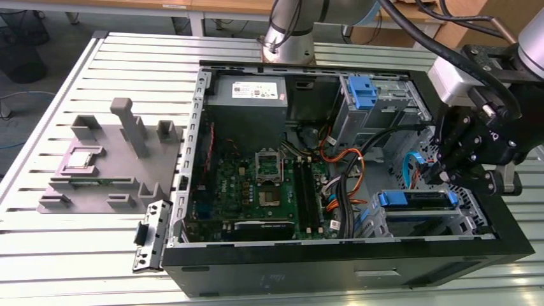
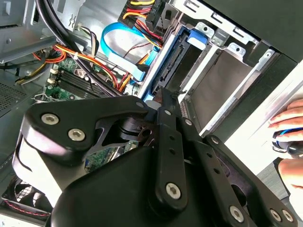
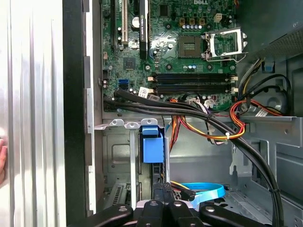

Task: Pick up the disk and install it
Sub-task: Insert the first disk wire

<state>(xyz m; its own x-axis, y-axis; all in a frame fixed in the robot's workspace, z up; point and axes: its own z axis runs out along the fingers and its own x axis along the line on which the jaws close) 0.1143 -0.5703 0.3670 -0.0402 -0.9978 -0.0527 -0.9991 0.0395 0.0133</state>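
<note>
The disk [image 1: 412, 199], framed by its bright blue carrier, sits edge-up in the lower drive bay at the exterior view's right end of the open computer case [image 1: 340, 255]. In the first wrist view its blue tab [image 3: 152, 142] stands upright in the bay, and in the second wrist view its blue frame [image 2: 163, 59] runs along the bay's metal wall. My gripper [image 1: 450, 173] hangs just above the disk, nearer its outer end. Its black fingers [image 3: 163, 201] are pressed together with nothing between them, their tips [image 2: 163, 101] right at the carrier's edge.
Black, orange and light blue cables [image 3: 208, 125] cross between the motherboard [image 1: 255, 185] and the bay. Another blue carrier [image 1: 361, 92] sits in the upper bay. A grey fixture [image 1: 111, 159] lies on the slatted table. A person's hand [image 2: 289, 127] rests outside the case.
</note>
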